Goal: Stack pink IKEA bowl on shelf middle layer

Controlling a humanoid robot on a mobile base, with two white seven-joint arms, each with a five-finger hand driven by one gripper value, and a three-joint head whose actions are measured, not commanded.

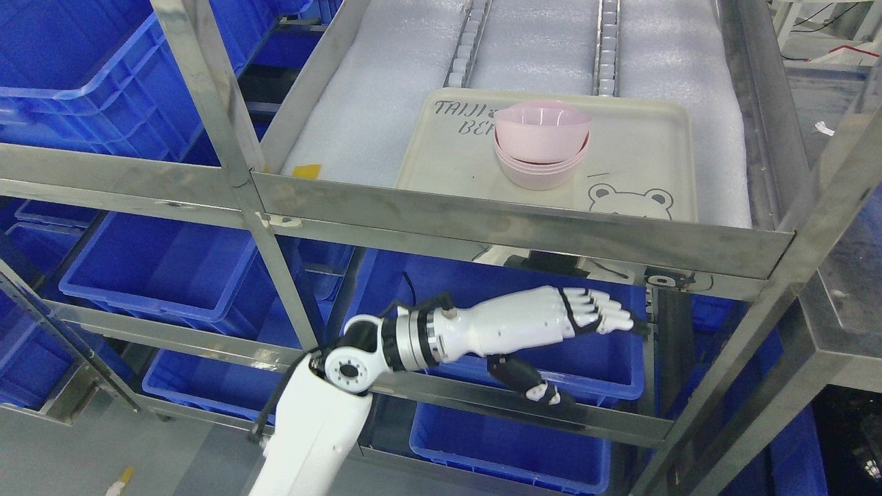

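A stack of pink bowls [542, 141] stands on a cream tray [641, 158] with a bear drawing, on the foam-lined shelf layer. The top bowl sits slightly tilted in the ones beneath it. My left hand [592, 351] is below and in front of that layer's steel front rail [524, 224]. Its fingers are stretched out to the right, its thumb hangs down, and it holds nothing. The hand is well apart from the bowls. No right arm shows.
Steel uprights [227, 138] and rails frame the rack. Blue plastic bins [172, 275] fill the lower layers and the rack at left. Roller tracks [468, 41] run along the foam behind the tray. A grey ledge [847, 275] lies at right.
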